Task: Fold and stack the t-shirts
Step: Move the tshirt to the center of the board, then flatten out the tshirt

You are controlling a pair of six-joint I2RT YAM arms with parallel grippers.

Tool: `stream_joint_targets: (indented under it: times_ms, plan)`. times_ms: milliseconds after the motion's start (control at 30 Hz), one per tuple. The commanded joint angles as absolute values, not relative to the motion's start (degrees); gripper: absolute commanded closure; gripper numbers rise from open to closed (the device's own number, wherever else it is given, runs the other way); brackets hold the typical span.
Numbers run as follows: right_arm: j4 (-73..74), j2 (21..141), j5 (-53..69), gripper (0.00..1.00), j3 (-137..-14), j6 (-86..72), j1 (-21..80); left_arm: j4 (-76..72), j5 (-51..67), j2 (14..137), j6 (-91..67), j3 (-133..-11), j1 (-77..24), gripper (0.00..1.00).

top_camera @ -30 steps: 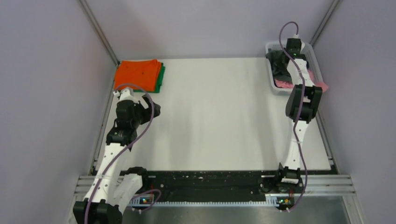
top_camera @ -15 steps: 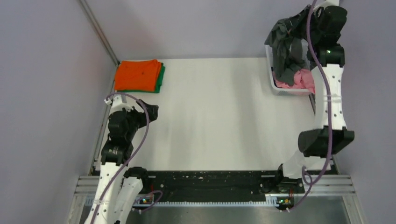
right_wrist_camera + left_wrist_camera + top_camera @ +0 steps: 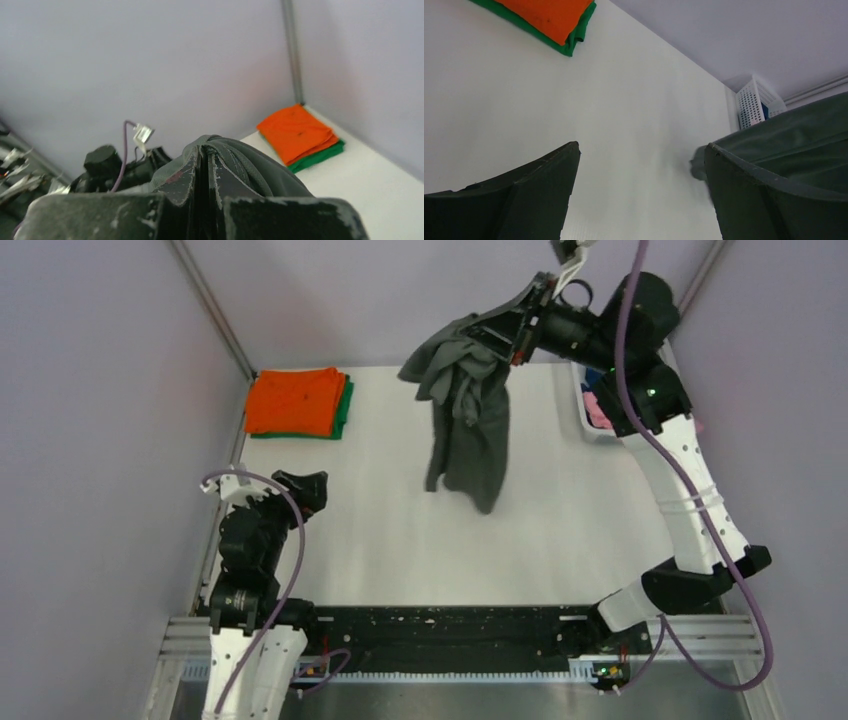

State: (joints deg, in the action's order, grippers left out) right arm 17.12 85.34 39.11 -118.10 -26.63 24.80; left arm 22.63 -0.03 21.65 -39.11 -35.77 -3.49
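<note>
Top, left-wrist and right-wrist views.

Hidden or unclear: the white plastic lattice basket [image 3: 588,426] stands at the far right corner of the white surface [image 3: 400,530]. In the top view the right arm [image 3: 690,490] covers most of it. Only parts of its left and near walls, a patch of the pink cloth tee [image 3: 593,403] and a bit of navy blue cloth show. In the left-wrist view the basket appears small, and a sliver of navy blue cloth [image 3: 765,110] in it is too small to read as a garment. The green folded tee [image 3: 346,408] shows only as an edge beneath the orange folded tee [image 3: 293,400], which lies on it at the far left corner. The right-wrist view leaves out the hanging part of the shirt.

Task item: the dark grey cloth t-shirt [image 3: 468,430] hangs in the air over the far middle of the surface. It is bunched at the top and trails downward, apart from both the basket and the folded stack. The right jaws are pressed together on its bunched upper end. In the right-wrist view the cloth gathers in folds around the two scuffed black fingers [image 3: 182,182]. Whether the lower hem touches the surface cannot be told. The left jaws stand wide apart and hold nothing, above the surface near the left edge and well apart from the shirt. In the left-wrist view grey cloth shows beyond the right-hand finger.
</note>
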Motion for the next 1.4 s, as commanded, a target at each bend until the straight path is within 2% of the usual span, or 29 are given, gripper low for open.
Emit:
stream_joint_targets:
  times_ms: [0, 167, 300, 367, 400, 433, 467, 500, 533, 567, 600, 733, 1000, 1167, 1233, 1367]
  plan:
    - [15.79, 83.59, 40.64, 1.00, -111.47, -23.13, 29.81, 26.32, -2.19, 18.62, -40.04, -37.38, -3.43, 0.01]
    - [19.16, 73.45, 26.15, 1.00, -89.90, -16.59, 29.35, 32.32, -6.06, 19.85, -40.87, -39.93, -3.43, 0.01]
    - [19.22, 63.93, 11.63, 1.00, -66.96, -15.90, 27.11, 35.23, -7.15, 22.89, -41.92, -39.76, -3.43, 0.01]
    - [20.18, 61.08, 3.95, 0.93, -57.21, -16.51, 25.53, 34.54, -4.90, 24.72, -42.17, -38.10, -3.43, 0.01]
    - [21.50, 60.46, 0.86, 0.82, -53.23, -17.20, 24.83, 34.06, -3.56, 26.46, -42.24, -37.15, -3.43, 0.01]
    - [23.10, 60.32, -3.34, 0.65, -50.39, -17.67, 24.49, 33.72, -2.43, 27.94, -41.84, -36.36, -3.43, 0.01]
    - [24.95, 60.56, -7.71, 0.55, -48.39, -18.50, 24.36, 33.64, -1.58, 29.53, -41.60, -35.70, -3.43, 0.01]
    - [27.08, 61.01, -12.48, 0.50, -47.43, -19.59, 24.29, 33.78, -0.86, 31.32, -41.45, -35.10, -3.43, 0.01]
    - [29.13, 61.63, -16.05, 0.37, -47.15, -20.68, 24.30, 33.72, 0.57, 33.20, -40.95, -34.53, -3.43, 0.01]
    - [31.08, 62.23, -19.15, 0.07, -47.46, -21.67, 24.34, 33.42, 2.41, 34.91, -40.81, -33.75, -3.43, 0.01]
    - [33.12, 62.80, -21.59, 0.02, -48.10, -22.40, 24.30, 32.95, 3.53, 36.55, -41.02, -32.97, -3.43, 0.01]
    - [34.26, 62.07, -23.87, 0.01, -48.89, -22.72, 24.66, 28.28, 5.40, 42.11, -42.67, -29.00, -3.43, 0.01]
    - [21.52, 59.23, -7.65, 0.01, -43.30, -20.12, 30.98, 21.01, 2.59, 52.70, -42.07, -29.87, -3.43, 0.11]
    - [18.87, 60.17, -4.25, 0.01, -43.04, -20.95, 32.05, 20.65, -3.21, 61.37, -39.89, -33.28, -3.43, 0.30]
    - [17.84, 60.29, -3.52, 0.01, -42.56, -21.17, 32.56, 20.56, -1.44, 63.94, -39.57, -34.25, -3.42, 0.36]
    - [16.62, 62.01, -4.16, 0.03, -42.45, -21.82, 35.04, 16.72, 5.48, 68.66, -39.46, -35.15, -3.45, 0.53]
